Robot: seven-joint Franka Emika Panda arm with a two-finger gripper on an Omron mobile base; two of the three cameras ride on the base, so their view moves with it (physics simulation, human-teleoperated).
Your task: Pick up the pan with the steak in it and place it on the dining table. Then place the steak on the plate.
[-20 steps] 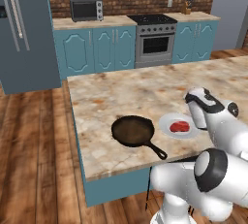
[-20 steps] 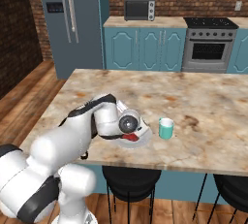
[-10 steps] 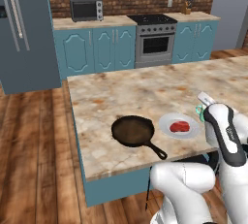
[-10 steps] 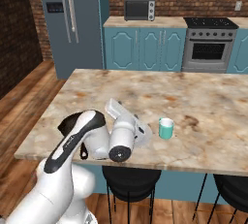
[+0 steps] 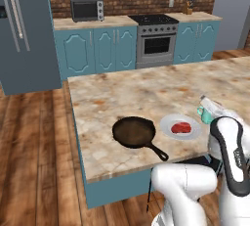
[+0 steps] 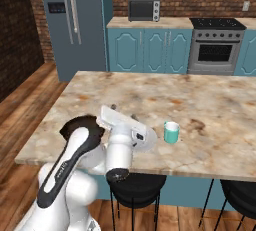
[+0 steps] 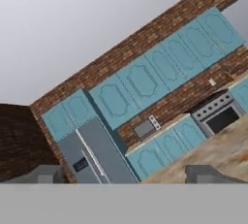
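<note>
The black pan (image 5: 134, 131) sits empty on the dining table (image 5: 146, 93), its handle pointing toward the near edge. Just right of it lies the pale plate (image 5: 168, 122), and the red steak (image 5: 181, 127) rests on that plate. My gripper (image 7: 128, 177) is open with nothing between its fingertips (image 7: 48, 174), and it looks up at the far cabinets and ceiling. The hand (image 5: 211, 104) hovers right of the plate, above the table's near edge. In the right base view my arm hides most of the pan (image 6: 75, 124) and the plate.
A teal mug (image 6: 171, 132) stands on the table right of the plate, close to my hand. Bar stools (image 6: 135, 187) are tucked under the near edge. Stove (image 5: 155, 44), microwave (image 5: 87, 10) and fridge (image 5: 24, 29) line the far wall.
The arm has pulled back from over the plate toward the table's near edge, and the hand has swung up and to the right. The steak stays on the plate and the pan has not moved.
</note>
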